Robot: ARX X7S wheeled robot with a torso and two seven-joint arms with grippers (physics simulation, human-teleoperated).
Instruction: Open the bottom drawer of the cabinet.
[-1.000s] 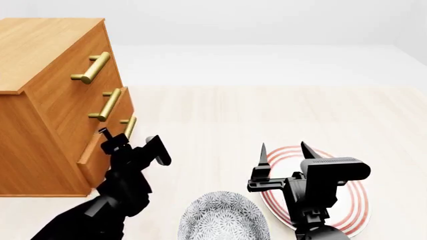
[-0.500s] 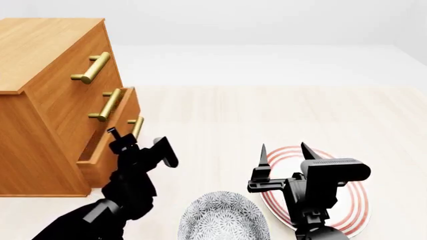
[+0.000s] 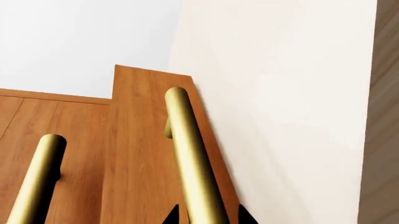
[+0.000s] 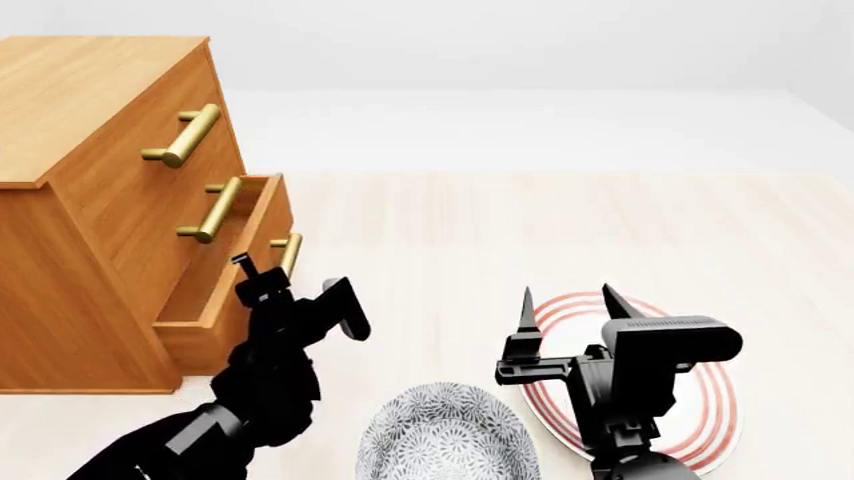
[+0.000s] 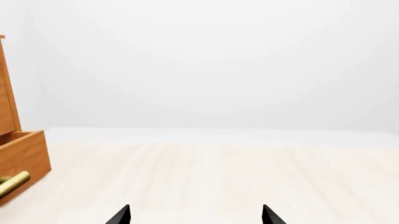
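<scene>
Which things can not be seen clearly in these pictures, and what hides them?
- Inside of the bottom drawer: head view, hidden by its own front and the left arm.
- Left gripper grip on the bottom drawer's handle: left wrist view, fingertips cut off by the edge.
- Plate: head view, partly covered by the right gripper.

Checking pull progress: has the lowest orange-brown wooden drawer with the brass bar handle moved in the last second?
Yes. The bottom drawer has slid further out of the cabinet, toward the white patterned bowl, with the left gripper at its handle.
</scene>
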